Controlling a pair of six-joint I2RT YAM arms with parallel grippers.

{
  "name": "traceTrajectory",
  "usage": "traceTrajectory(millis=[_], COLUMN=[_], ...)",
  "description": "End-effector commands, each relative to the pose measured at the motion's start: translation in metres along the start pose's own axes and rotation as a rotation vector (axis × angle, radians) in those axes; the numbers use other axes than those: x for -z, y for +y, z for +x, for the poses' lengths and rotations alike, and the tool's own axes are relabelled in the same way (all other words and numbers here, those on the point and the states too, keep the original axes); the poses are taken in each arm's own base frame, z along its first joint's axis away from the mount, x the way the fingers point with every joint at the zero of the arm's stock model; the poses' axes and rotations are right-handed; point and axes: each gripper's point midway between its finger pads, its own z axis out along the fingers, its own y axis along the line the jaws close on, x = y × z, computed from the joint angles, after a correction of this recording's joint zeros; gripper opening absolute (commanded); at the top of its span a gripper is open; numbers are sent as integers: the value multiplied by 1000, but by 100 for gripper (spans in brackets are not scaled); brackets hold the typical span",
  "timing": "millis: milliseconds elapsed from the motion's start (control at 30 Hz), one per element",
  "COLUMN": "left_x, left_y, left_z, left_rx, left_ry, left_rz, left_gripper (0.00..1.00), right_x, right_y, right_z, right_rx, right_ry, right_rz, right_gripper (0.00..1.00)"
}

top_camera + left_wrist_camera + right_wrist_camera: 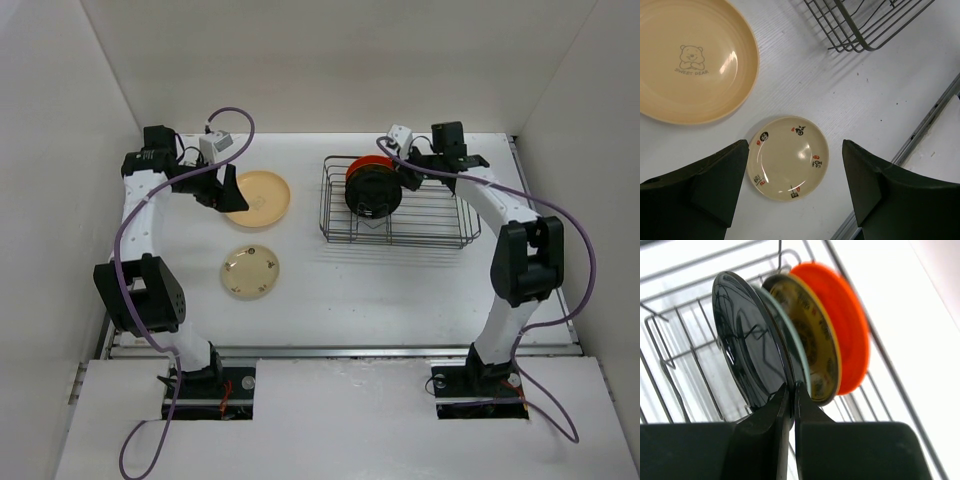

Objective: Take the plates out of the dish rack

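Observation:
The dark wire dish rack (pixel 430 225) stands at the back right and holds four upright plates: a black one (pixel 747 340), a grey-green one, a yellow patterned one (pixel 815 345) and an orange-red one (pixel 840 325). My right gripper (pixel 792 387) is shut on the rim of the black plate (pixel 372 195). A large peach plate (pixel 258 198) and a small cream plate (pixel 250 272) lie flat on the table at left. My left gripper (pixel 220 187) is open and empty above the peach plate's left edge; its view shows the cream plate (pixel 788 157) between its fingers.
The peach plate (pixel 690 60) has a bear print. A corner of the rack (pixel 865 25) shows in the left wrist view. A metal rail (pixel 340 350) runs along the table's near edge. White walls close in the back and sides.

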Motion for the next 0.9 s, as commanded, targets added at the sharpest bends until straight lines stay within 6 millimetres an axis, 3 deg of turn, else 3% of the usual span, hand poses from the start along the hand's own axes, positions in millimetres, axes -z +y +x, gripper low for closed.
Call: traceTrajectory(millis=[0,267,467,567,633,667,700,767,867], left_x=[15,21,30,24,19,15,11,1,-18], left_y=[-13,-27,-56,-80,-94,-110,-119,-143,-160], left_z=[-10,-17,-51,-67,-79,-88,-87,-95,-95], left_rx=[-45,-74,-165,-199,-210,-234,-245,-282,-327], left_ry=[-49,-78,-183,-222,-249,-260,-251,-248,-209], left_rz=[-11,26,146,256,316,363,385,438,437], left_gripper=[73,74,74,74,74,74,74,74,74], right_x=[30,63,89,100,99,93,99,93,92], right_y=[-2,-3,4,26,49,67,69,94,115], right_z=[-62,-100,-136,-160,-174,-184,-188,-199,-212], right_rx=[59,80,56,51,50,37,35,35,53], right_ry=[-143,-226,-318,-375,-405,-425,-435,-453,-475], right_rz=[54,119,127,89,42,-6,-4,-58,-100], right_gripper=[0,0,0,0,0,0,0,0,0])
